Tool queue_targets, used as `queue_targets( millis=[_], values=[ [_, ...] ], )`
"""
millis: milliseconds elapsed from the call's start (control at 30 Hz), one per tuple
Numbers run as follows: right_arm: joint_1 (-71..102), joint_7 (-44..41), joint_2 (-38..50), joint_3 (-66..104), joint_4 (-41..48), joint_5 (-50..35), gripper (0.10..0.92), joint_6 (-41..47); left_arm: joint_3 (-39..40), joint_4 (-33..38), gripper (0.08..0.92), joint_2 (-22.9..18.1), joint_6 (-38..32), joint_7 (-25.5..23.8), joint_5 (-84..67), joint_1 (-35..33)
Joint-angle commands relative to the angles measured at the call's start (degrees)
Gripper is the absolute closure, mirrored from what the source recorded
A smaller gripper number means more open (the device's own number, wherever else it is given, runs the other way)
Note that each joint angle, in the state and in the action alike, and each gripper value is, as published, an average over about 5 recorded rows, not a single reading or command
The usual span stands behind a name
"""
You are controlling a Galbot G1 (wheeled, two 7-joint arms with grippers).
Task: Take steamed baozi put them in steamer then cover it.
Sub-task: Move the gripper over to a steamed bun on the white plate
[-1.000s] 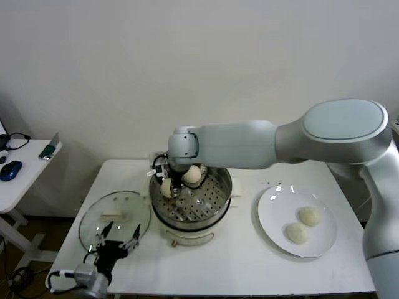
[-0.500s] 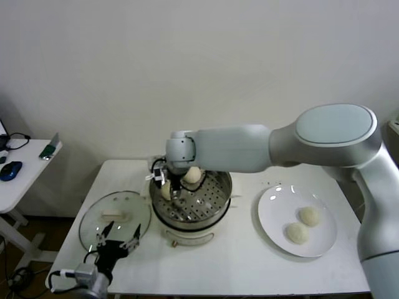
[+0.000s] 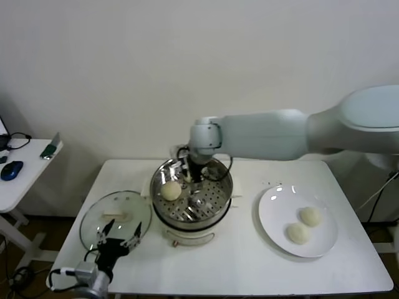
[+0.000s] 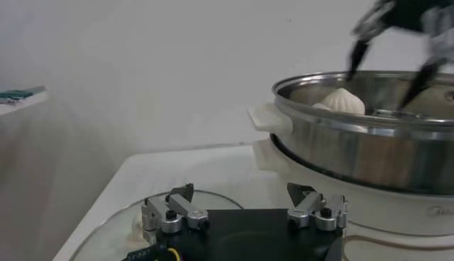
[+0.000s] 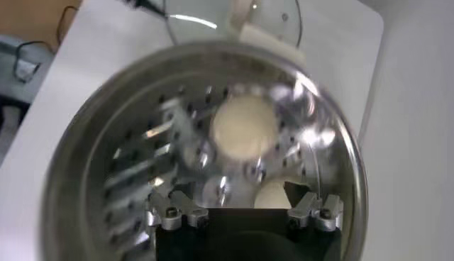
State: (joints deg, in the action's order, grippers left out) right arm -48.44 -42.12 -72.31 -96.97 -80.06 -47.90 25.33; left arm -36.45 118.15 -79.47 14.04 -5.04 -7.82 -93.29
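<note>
The steamer (image 3: pixel 191 199) is a round, shiny steel pot with a perforated tray, on a cream-white base with side handles, at the middle of the white table (image 3: pixel 237 261). Two pleated, domed, cream-white baozi lie in it: one (image 3: pixel 171 190) at about nine o'clock on the tray, the other (image 5: pixel 272 195) mostly hidden under the right gripper (image 3: pixel 194 176), which hangs over the far rim, jaws apart and holding nothing. Two more baozi (image 3: pixel 310 215) (image 3: pixel 297 233) lie just beside each other on the flat white plate (image 3: pixel 272 219) at three o'clock from the steamer. The cover (image 3: pixel 115 215), round clear glass with a metal rim, lies flat at nine o'clock; its oblong cream handle (image 3: pixel 115 217) runs left to right. The left gripper (image 3: pixel 117 240) sits at the cover's near edge, jaws apart, empty
</note>
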Motion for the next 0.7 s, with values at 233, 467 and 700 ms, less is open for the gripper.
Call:
queue_targets(
  millis=[233,467,700],
  values=[
    [-14.41,-10.51,41.66,-19.11,-15.13,17.65,0.203,-10.33,0.39,-0.05,0.177,0.0,0.01,-0.03,0.11,0.02],
    [3.63,-9.77,48.98,-8.99,-12.69,27.43,0.203,-9.95,0.38,0.06,0.177,-0.43,-0.03,-0.04,0.62,-0.31],
    [20.44,-8.92,50.02,4.59,-10.16,31.92,0.203,-8.58,0.18,0.25,0.177,-0.62,-0.18,-0.01,0.89,-0.89]
  ],
)
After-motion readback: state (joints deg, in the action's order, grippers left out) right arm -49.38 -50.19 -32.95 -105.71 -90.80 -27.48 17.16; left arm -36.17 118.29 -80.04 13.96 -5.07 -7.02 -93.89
